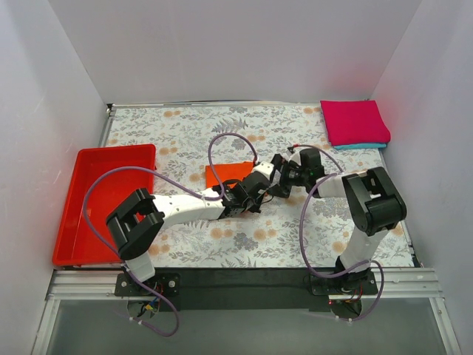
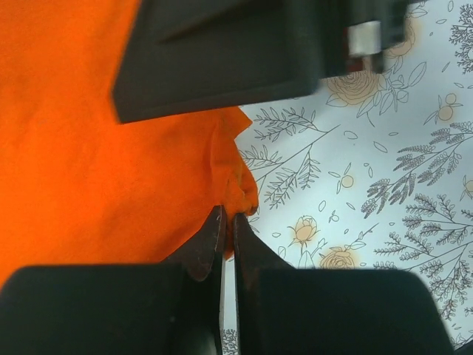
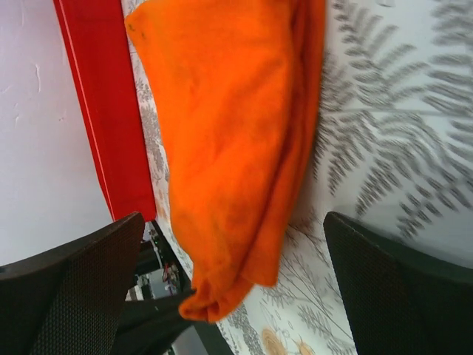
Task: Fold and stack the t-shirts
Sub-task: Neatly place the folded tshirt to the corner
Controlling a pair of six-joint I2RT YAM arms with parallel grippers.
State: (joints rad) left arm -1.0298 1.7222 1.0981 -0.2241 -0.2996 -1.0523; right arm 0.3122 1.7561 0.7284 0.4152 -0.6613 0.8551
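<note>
The orange t-shirt (image 1: 228,174) lies folded small in the middle of the floral table, partly hidden by both arms. My left gripper (image 1: 252,200) is shut on its near corner (image 2: 238,185); the cloth is pinched between the jaws. My right gripper (image 1: 277,177) is open beside the shirt's right edge, and the orange cloth (image 3: 229,140) lies ahead of the spread fingers, not touching them. The magenta-pink t-shirt (image 1: 353,121) lies folded on top of the teal one (image 1: 362,146) at the back right corner.
A red plastic tray (image 1: 103,200) stands at the left of the table and also shows in the right wrist view (image 3: 103,96). White walls close in the table on three sides. The two arms are close together over the table's middle.
</note>
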